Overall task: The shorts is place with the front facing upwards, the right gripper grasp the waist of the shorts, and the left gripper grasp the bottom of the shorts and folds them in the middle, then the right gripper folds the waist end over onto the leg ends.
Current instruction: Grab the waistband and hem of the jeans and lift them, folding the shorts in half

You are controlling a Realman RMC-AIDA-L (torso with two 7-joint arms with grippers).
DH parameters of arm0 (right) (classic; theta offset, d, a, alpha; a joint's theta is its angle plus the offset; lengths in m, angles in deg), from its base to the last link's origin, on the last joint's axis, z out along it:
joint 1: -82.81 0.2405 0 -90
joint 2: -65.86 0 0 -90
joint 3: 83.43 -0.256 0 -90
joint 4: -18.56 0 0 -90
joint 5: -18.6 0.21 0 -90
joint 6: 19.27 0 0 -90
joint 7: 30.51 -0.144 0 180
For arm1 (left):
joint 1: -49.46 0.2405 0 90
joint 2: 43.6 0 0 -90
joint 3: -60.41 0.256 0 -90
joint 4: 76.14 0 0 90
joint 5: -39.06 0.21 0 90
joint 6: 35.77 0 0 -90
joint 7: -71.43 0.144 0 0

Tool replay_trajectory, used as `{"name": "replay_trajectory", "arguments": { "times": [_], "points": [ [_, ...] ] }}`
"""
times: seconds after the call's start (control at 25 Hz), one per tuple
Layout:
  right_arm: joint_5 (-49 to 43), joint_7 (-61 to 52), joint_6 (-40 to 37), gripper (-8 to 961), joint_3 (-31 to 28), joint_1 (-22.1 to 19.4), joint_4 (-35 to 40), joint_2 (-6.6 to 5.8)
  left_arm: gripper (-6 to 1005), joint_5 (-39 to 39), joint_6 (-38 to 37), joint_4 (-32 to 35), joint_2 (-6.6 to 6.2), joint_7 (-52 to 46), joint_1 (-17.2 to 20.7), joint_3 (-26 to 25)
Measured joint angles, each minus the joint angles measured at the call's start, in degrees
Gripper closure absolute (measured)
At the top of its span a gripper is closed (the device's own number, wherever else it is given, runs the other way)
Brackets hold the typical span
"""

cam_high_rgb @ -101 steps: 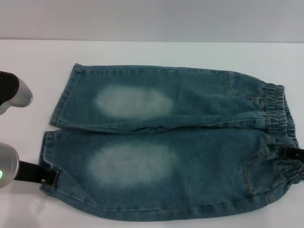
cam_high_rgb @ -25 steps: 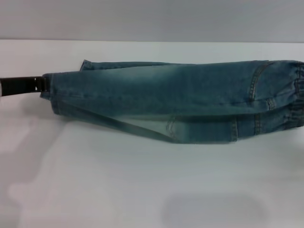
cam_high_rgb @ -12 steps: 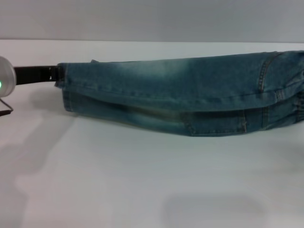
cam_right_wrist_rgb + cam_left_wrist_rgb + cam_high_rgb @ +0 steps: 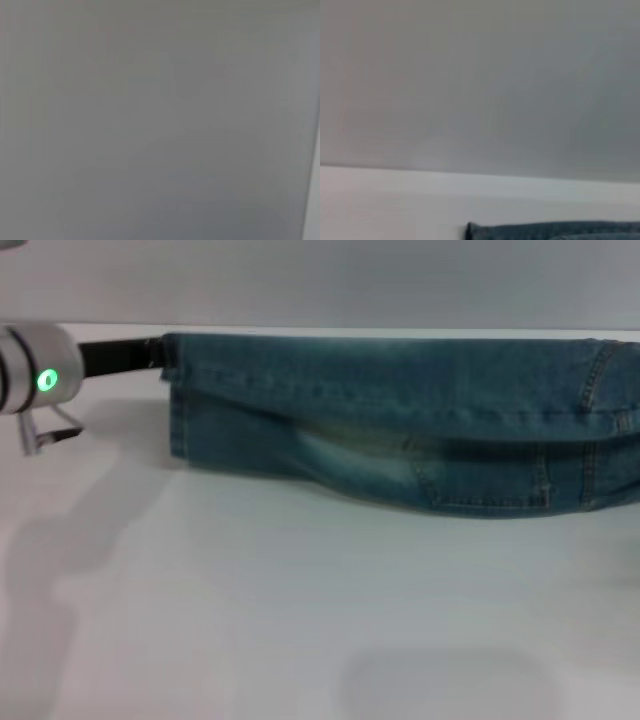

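Observation:
The blue denim shorts (image 4: 400, 410) are doubled lengthwise into a long band across the far part of the white table (image 4: 300, 620). The upper layer hangs over a lower layer that sags toward me. My left gripper (image 4: 157, 352), with its green ring, reaches in from the left and is shut on the bottom of the shorts (image 4: 178, 370) at the upper hem corner. A strip of the shorts (image 4: 550, 231) also shows in the left wrist view. Pocket seams show at the right edge of the head view. The waist and my right gripper lie beyond that edge, out of view.
A grey wall (image 4: 320, 280) rises behind the table's far edge, close behind the shorts. The right wrist view shows only grey wall (image 4: 150, 120). Bare white tabletop stretches between me and the shorts.
The shorts, flat and open four seconds ago, are now doubled lengthwise. Over the last second my left gripper has carried the hem end rightward and toward the far edge, drawing the upper layer flatter.

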Motion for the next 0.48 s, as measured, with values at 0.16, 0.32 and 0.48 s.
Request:
{"name": "replay_trajectory", "arguments": {
  "times": [0.16,0.32,0.48],
  "points": [
    [-0.21,0.34,-3.64,905,-1.86,2.04,2.18,-1.06,959,-7.63,-5.53,11.04,-0.07,5.78,-5.99,-1.03],
    [-0.71,1.28,-5.31,747,-1.71,3.38,2.11,-2.12,912,-13.40,-7.28,16.33,0.07,12.19,-8.98,-2.56],
    [-3.58,2.66,-3.85,616,-1.75,3.04,0.78,-2.47,727,-17.58,-6.99,17.70,0.04,15.52,-9.37,-2.76]
  ]
}}
